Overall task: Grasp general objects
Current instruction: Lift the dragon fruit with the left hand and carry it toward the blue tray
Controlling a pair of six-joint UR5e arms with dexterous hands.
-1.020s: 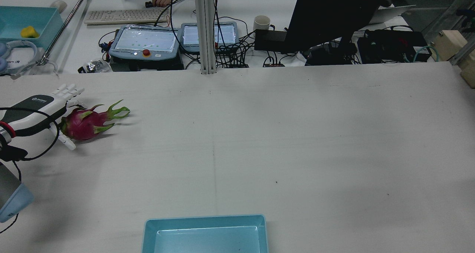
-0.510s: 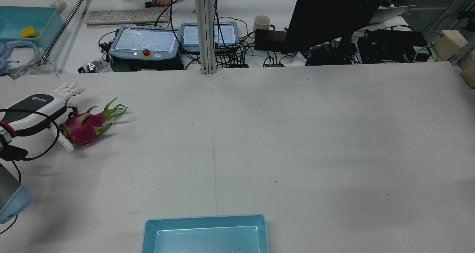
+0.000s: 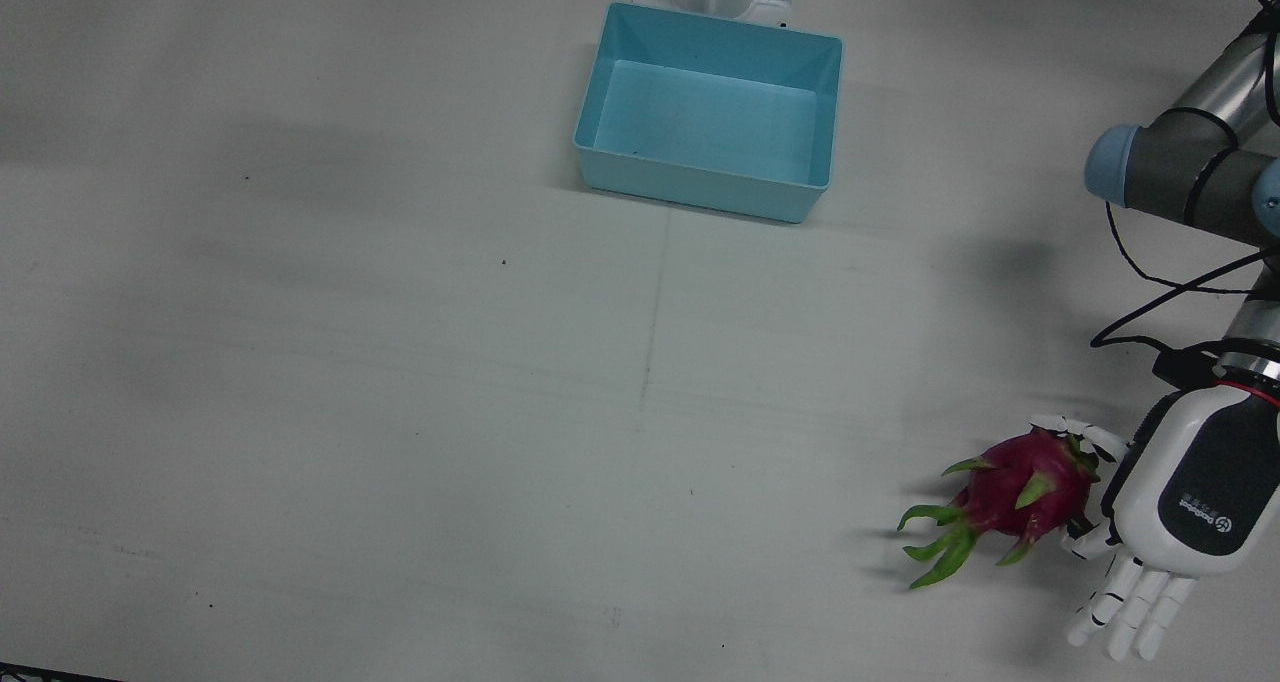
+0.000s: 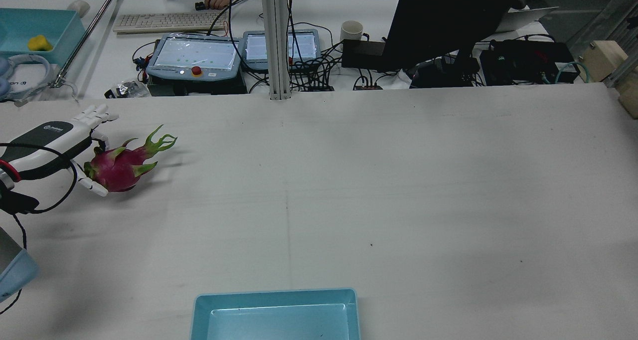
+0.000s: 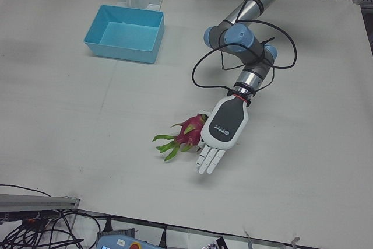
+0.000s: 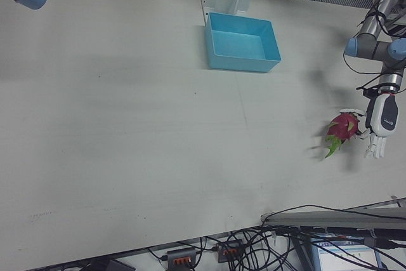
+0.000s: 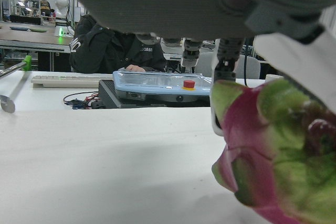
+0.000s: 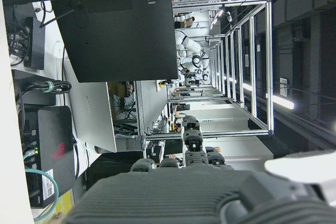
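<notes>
A pink dragon fruit (image 3: pixel 1025 487) with green leafy scales is held just above the white table near its left end; it also shows in the rear view (image 4: pixel 117 168) and the left-front view (image 5: pixel 191 132). My left hand (image 3: pixel 1185 497) lies flat beside it, palm toward the fruit, index finger bent around it and the other three fingers (image 3: pixel 1125 612) stretched straight past it. The thumb (image 4: pixel 94 186) touches the fruit's near side. The hand is partly closed around the fruit. In the left hand view the fruit (image 7: pixel 273 150) fills the lower right. My right hand (image 8: pixel 184 182) shows only in its own view, holding nothing.
An empty light-blue bin (image 3: pixel 700 190) stands at the table's robot-side edge, in the middle (image 4: pixel 274 297). Beyond the far edge are teach pendants (image 4: pixel 194 56), a keyboard, a monitor (image 4: pixel 448 21) and cables. The left arm's cable (image 3: pixel 1150 272) loops above the hand.
The left hand has shifted slightly toward the table's far edge. The dragon fruit has turned with it, its leafy tip swinging upward in the rear view.
</notes>
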